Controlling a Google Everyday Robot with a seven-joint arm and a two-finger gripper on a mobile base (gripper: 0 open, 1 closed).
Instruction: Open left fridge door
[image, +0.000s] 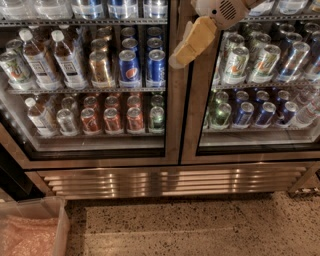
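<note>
The fridge fills the upper view, with a ribbed steel grille (170, 181) along its base. The left fridge door (90, 145) is closed; white-capped bottles, blue Pepsi cans and red cans show through its glass. The right door (260, 145) shows green-and-white and dark blue cans and is also closed. My gripper (186, 50), tan-padded on a white wrist, hangs from the top edge in front of the steel strip where the two doors meet, over the left door's right frame edge. I cannot tell whether it touches the door.
A clear plastic bin (30, 232) with pinkish contents stands on the floor at the bottom left. The speckled terrazzo floor (200, 230) runs along the fridge's base. A dark gap (10, 175) lies left of the fridge.
</note>
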